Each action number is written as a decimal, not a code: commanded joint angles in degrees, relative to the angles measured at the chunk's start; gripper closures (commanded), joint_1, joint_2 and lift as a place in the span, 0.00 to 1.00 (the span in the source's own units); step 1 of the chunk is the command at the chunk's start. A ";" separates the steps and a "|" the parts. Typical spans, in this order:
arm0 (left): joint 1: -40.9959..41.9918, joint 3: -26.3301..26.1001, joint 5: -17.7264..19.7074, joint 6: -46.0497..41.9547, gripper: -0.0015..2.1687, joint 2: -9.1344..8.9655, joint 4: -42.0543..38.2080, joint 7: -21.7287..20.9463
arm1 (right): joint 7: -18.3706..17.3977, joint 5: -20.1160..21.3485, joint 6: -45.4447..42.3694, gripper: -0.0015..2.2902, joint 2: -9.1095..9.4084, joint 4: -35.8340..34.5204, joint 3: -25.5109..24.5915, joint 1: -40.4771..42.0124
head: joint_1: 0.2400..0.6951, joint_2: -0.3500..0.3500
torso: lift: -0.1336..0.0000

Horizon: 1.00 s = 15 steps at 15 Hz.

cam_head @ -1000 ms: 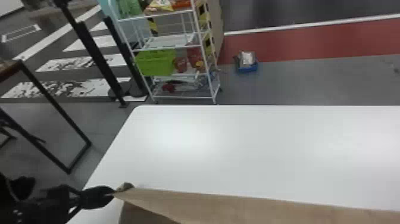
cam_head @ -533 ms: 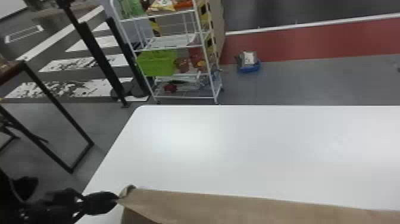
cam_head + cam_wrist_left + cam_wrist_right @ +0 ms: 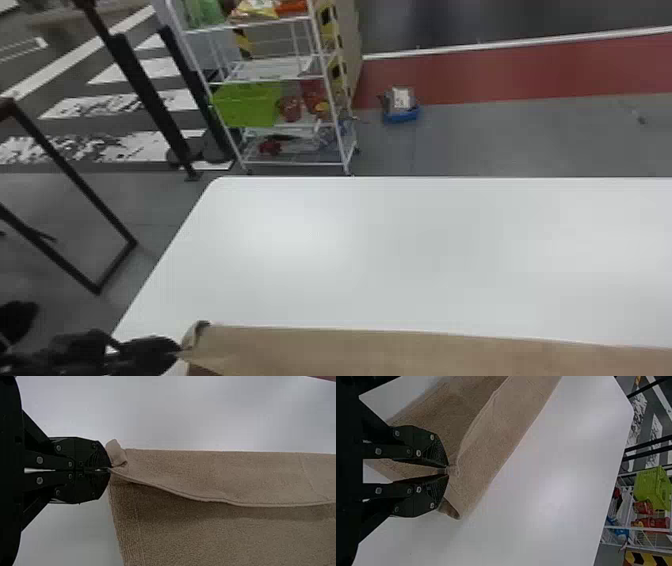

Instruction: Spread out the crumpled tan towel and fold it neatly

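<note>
Tan towel [image 3: 245,479] looks light, soft, floppy, probably best held near corners; left gripper [image 3: 109,470] and right gripper [image 3: 447,470] pinch its edge.

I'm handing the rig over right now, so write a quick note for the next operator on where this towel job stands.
Left gripper: shut on the tan towel, at one end of the flap's edge.
Right gripper: shut on the towel near the flap's other end.
Towel: near edge of the white table, a long flap turned over a lower layer; a small bit sticks up by the left fingertips.
Done: towel opened out, first fold apparently under way.
Left: probably lay the flap flat, release, straighten the ends, then fold further to a neat shape.
</note>
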 commanded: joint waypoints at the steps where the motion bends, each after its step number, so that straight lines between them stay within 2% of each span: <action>1: 0.28 -0.16 -0.33 1.36 0.31 0.00 -0.02 0.01 | 0.28 2.64 -2.87 0.39 -0.25 0.03 1.69 0.76 | 1.00 0.92 | 0.08; 2: 0.37 -0.08 0.02 4.70 0.04 0.00 -0.45 0.36 | 0.28 2.56 -2.87 0.26 -0.25 0.03 1.69 0.76 | 1.00 0.92 | 0.08; 3: 0.46 0.19 0.29 5.58 0.00 0.00 -0.81 0.54 | 0.28 2.29 -2.34 0.13 -0.25 -0.14 1.51 0.67 | 1.00 0.93 | 0.08; 4: 0.46 0.80 0.37 6.10 0.00 0.00 -1.25 0.54 | 0.28 1.68 -2.17 0.09 -0.25 -0.23 1.07 0.58 | 1.00 0.94 | 0.08; 7: 0.46 3.18 2.22 8.21 0.01 0.00 -2.30 0.27 | 0.28 -2.63 -1.81 0.07 -0.16 -0.32 -1.57 0.23 | 1.00 0.97 | 0.08; 10: 0.46 4.05 2.48 9.79 0.01 0.00 -2.39 0.45 | 0.28 -2.98 -2.17 0.07 0.37 0.56 -2.88 0.14 | 1.00 1.00 | 0.08; 13: -0.33 4.84 2.84 9.62 0.01 0.18 -1.86 2.38 | 0.28 -2.10 -2.17 0.11 1.77 2.67 -0.16 -0.56 | 1.00 1.00 | 0.08; 15: -1.21 5.72 3.71 9.44 0.02 0.09 -1.77 3.18 | 0.28 -3.07 -1.29 0.14 2.21 4.43 0.37 -1.79 | 1.00 1.00 | 0.08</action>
